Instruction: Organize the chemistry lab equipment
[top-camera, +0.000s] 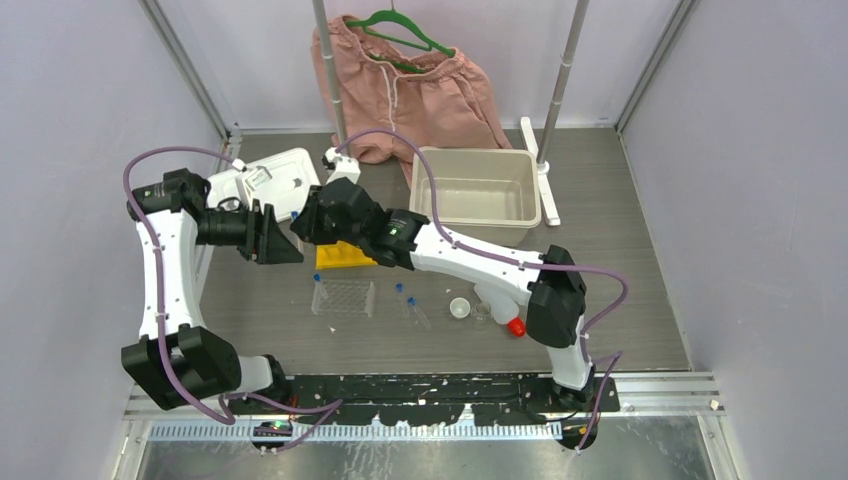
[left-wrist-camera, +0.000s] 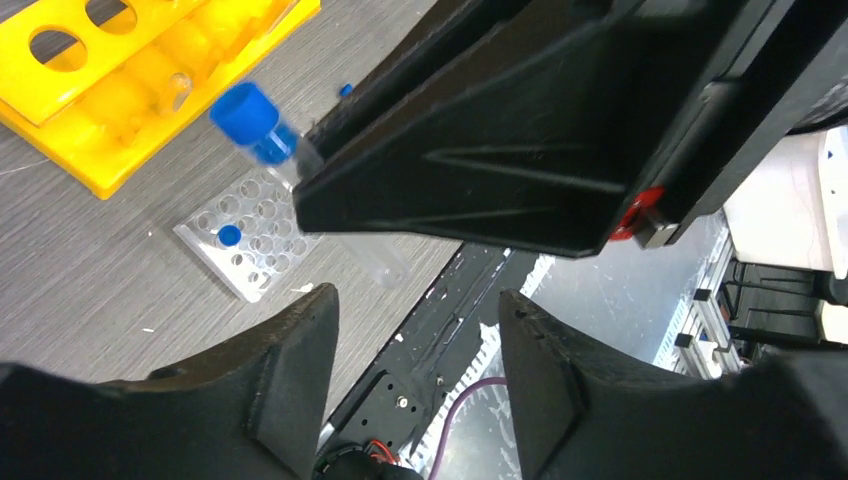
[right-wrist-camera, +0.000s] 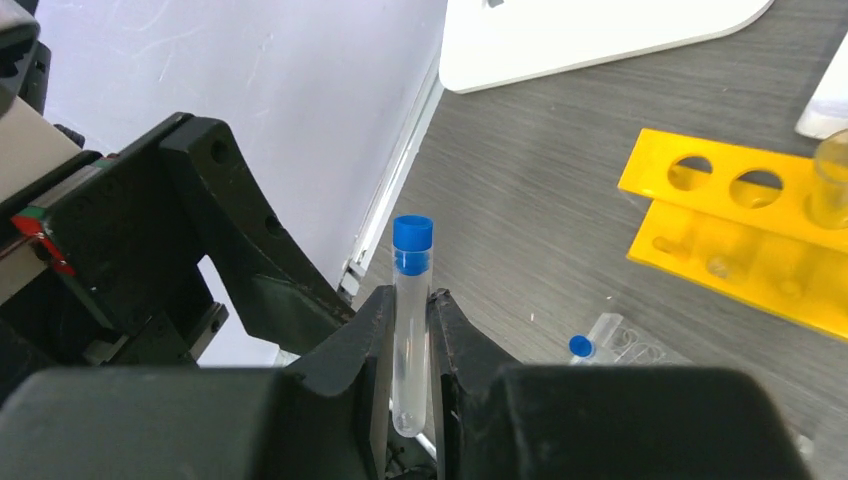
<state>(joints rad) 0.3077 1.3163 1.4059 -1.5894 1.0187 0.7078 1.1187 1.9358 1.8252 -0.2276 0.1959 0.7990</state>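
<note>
My right gripper (right-wrist-camera: 410, 312) is shut on a clear blue-capped tube (right-wrist-camera: 411, 300), which it holds upright above the table, cap up. My left gripper (left-wrist-camera: 415, 325) is open and faces it; the tube (left-wrist-camera: 262, 128) lies just ahead of the left fingers (left-wrist-camera: 300, 345), not between them. In the top view both grippers meet at the table's left, left gripper (top-camera: 290, 245) beside right gripper (top-camera: 303, 222). The yellow holed rack (top-camera: 345, 257) lies just right of their fingertips. The clear grid rack (top-camera: 343, 297) holds one blue-capped tube (left-wrist-camera: 229, 235). Two tubes (top-camera: 412, 308) lie loose on the table.
A small white dish (top-camera: 459, 308), a tiny beaker (top-camera: 481, 312) and the white red-capped squeeze bottle (top-camera: 503, 314) sit by the right arm. A beige bin (top-camera: 478, 187) and a white lid (top-camera: 265, 180) lie at the back. Pink shorts (top-camera: 400, 90) hang behind two metal poles.
</note>
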